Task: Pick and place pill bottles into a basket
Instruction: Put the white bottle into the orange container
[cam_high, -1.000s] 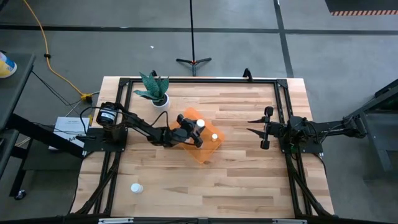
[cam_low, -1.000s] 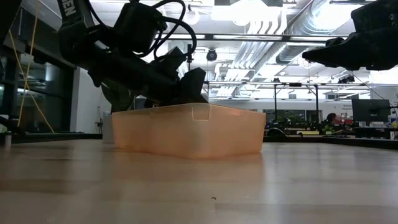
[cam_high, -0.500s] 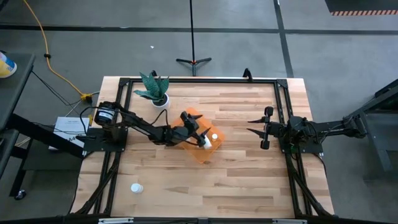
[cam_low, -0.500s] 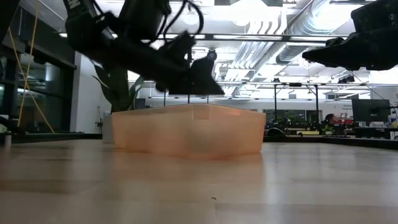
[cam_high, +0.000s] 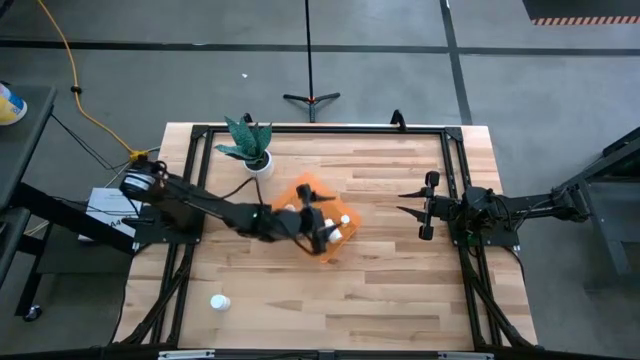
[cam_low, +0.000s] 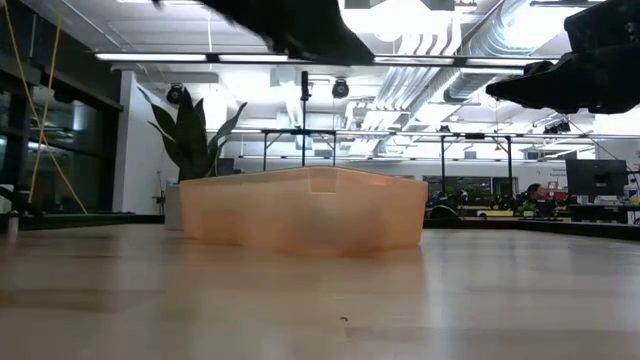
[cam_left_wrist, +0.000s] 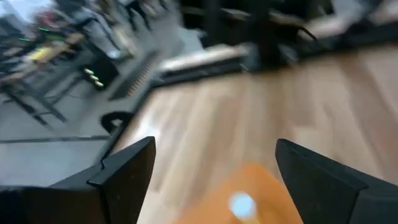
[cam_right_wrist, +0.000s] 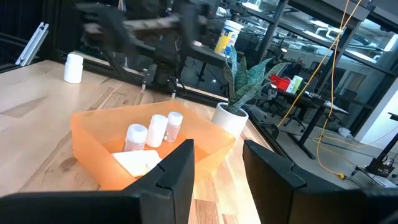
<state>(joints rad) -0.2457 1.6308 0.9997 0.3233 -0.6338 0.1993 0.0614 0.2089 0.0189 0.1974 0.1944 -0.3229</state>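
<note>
The orange basket (cam_high: 308, 192) stands mid-table; it also shows in the low view (cam_low: 310, 208) and the right wrist view (cam_right_wrist: 93, 140). Three white pill bottles (cam_right_wrist: 157, 129) stand in it next to a flat white piece (cam_right_wrist: 140, 160). One more bottle (cam_high: 219, 301) stands on the table near the front left. My left gripper (cam_high: 322, 232) hovers open and empty over the basket's near right part. In its wrist view (cam_left_wrist: 214, 149) a white cap (cam_left_wrist: 241, 204) shows below, between the fingers. My right gripper (cam_high: 402, 202) waits open to the basket's right, above the table.
A white pot with a green plant (cam_high: 256, 158) stands behind the basket toward the far left. Bare wood lies in front of the basket and between it and my right gripper. A black frame (cam_high: 320, 129) runs around the table's edges.
My left gripper has gone a little way from the basket's middle toward the near right, and it has risen: in the low view it has climbed from just above the rim to the top of the picture. My right arm has kept still.
</note>
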